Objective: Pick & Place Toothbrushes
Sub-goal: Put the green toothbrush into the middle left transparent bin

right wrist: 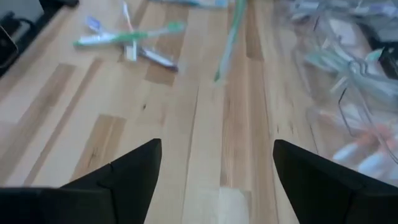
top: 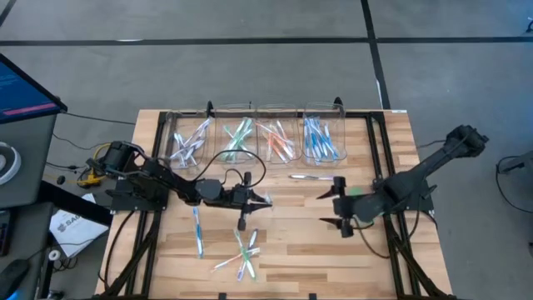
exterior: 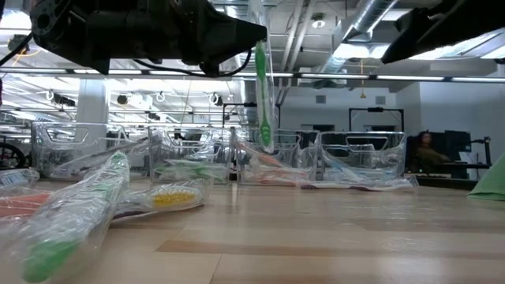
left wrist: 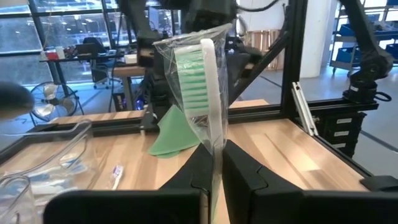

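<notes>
My left gripper (top: 265, 201) is over the middle of the table, shut on a green toothbrush (left wrist: 198, 81) in a clear wrapper. The toothbrush also shows in the low view (exterior: 263, 95). My right gripper (top: 326, 207) hovers open to its right, with nothing between its fingers (right wrist: 217, 180). Loose toothbrushes lie flat on the table at the near side (top: 241, 254), at the left (top: 198, 229) and near the bins (top: 312, 177). Along the far edge, clear bins (top: 250, 133) hold more toothbrushes. My left gripper pinches the wrapped green toothbrush's handle (left wrist: 216, 163) between its two fingers. They reach level from the table's left and lie across it. The toothbrush is upright and clear of the table. Its bristle head (left wrist: 193, 74) rises above the fingers and a length (exterior: 265, 118) hangs below.
Several clear bins stand side by side at the far edge (top: 325, 137). A flat green leaf-shaped piece (left wrist: 171, 134) shows by the right arm (top: 354, 193). Black frame rails (top: 379, 150) run along the table's sides. There is bare wood (top: 291, 242) near the front, right of the loose pile.
</notes>
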Robot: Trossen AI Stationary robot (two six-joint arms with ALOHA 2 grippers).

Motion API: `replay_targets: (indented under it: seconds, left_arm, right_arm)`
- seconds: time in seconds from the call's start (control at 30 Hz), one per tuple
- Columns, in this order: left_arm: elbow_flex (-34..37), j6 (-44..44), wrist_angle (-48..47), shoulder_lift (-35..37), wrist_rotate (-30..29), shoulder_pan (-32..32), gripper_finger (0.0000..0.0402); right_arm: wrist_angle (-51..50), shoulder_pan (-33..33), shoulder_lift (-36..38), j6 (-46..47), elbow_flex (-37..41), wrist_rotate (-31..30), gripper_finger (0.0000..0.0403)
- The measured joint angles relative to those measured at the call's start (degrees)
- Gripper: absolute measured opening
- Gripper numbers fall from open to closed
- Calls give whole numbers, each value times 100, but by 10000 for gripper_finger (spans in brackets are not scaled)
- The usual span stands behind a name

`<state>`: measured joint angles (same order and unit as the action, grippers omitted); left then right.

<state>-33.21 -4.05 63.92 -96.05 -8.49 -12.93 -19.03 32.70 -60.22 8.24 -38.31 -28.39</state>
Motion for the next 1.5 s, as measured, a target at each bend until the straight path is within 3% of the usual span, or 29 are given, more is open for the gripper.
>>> replay_targets:
  seconds: [0.13, 0.27, 0.4, 0.5, 0.7, 0.93, 1.03, 1.23, 1.5]
  left_arm:
    - [0, 2, 3, 0, 0, -26, 8]
    - [0, 22, 7, 0, 0, -28, 8]
    - [0, 24, 11, 0, -4, -28, 8]
    - [0, 24, 11, 0, -18, -28, 8]
    - [0, 24, 13, 0, -64, -16, 8]
    - [0, 24, 13, 0, -99, 24, 8]
    - [0, 20, 13, 0, -101, 26, 8]
    - [-2, 13, 11, 0, -98, 26, 8]
    - [-2, 9, 4, 0, -94, 26, 8]
  right_arm:
    - [1135, 9, 621, -234, 954, 42, 303]
    - [2824, -191, 1033, -479, 2049, 621, 303]
    - [4683, -522, 1047, -774, 2960, 1232, 303]
    - [5480, -865, 929, -869, 3364, 1645, 303]
    - [5880, -1505, 597, -841, 3599, 2410, 303]
    - [5955, -1920, -37, -855, 3602, 2711, 303]
    - [6390, -2001, -416, -839, 3604, 2767, 303]
    - [7631, -2095, -1163, -974, 3604, 3430, 303]
    - [8454, -2113, -1859, -1033, 3602, 3454, 303]
